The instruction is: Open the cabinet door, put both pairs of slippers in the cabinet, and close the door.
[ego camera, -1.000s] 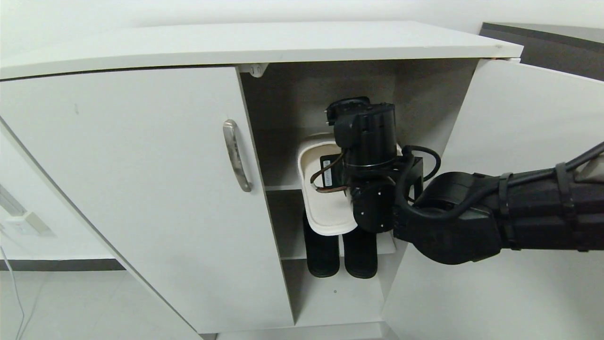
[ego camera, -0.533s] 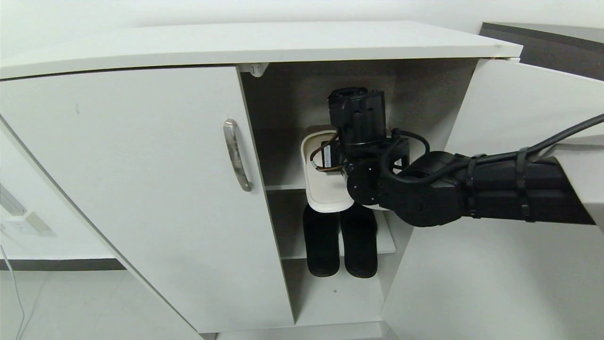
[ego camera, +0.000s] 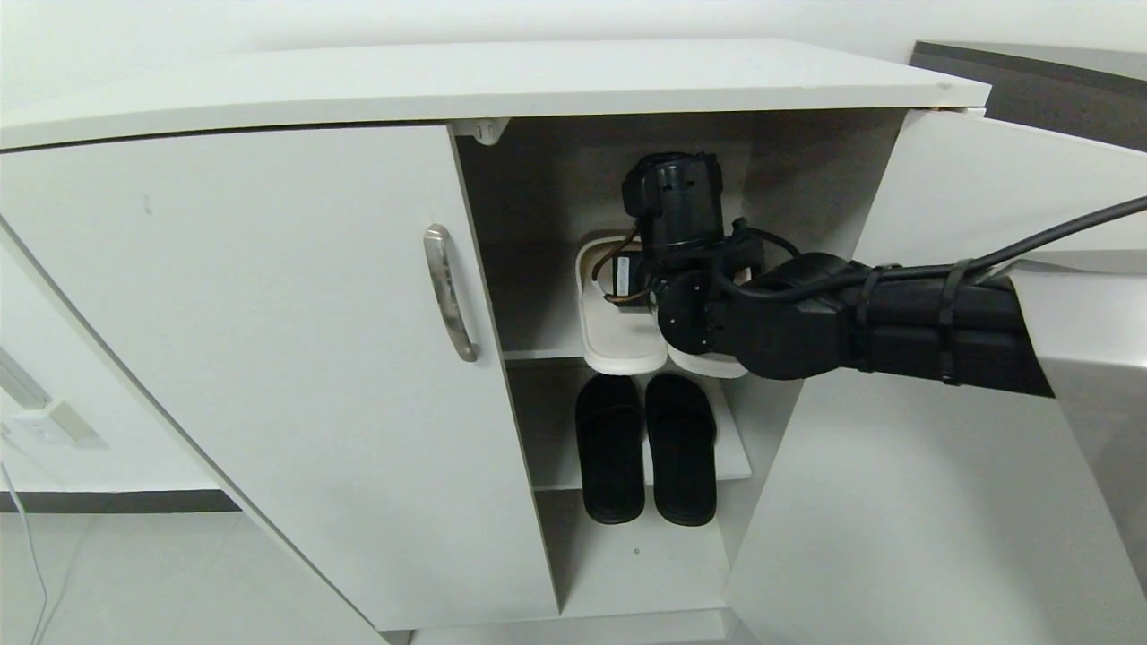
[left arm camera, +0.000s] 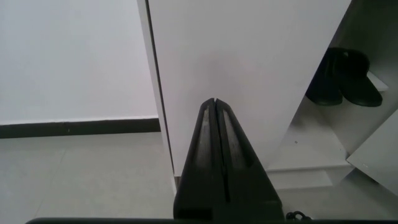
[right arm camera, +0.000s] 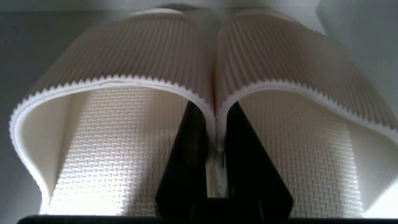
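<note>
Now deeper inside the cabinet (ego camera: 269,358), the right hand (right arm camera: 214,115) stays clamped on the white slippers (ego camera: 618,345), lifted clear of the black slippers (ego camera: 645,448) onto the upper shelf (ego camera: 536,356). Release and closing the door (ego camera: 941,197) remain. The left hand (left arm camera: 214,107) hangs pressed together outside.

So the right gripper (right arm camera: 216,127) has its two black fingers (right arm camera: 188,162) tucked one into each of the cream slippers (right arm camera: 124,68), squeezing their touching inner walls together between them. Call the way the fingers point 12 o'clock: one ribbed strap arches over at about 10 o'clock, the other at about 2. Both footbeds have that little woven texture. The pair sits side by side, pressed together at the middle. Past them, toward 12, there's a dim grey surface (right arm camera: 31,34).
</note>
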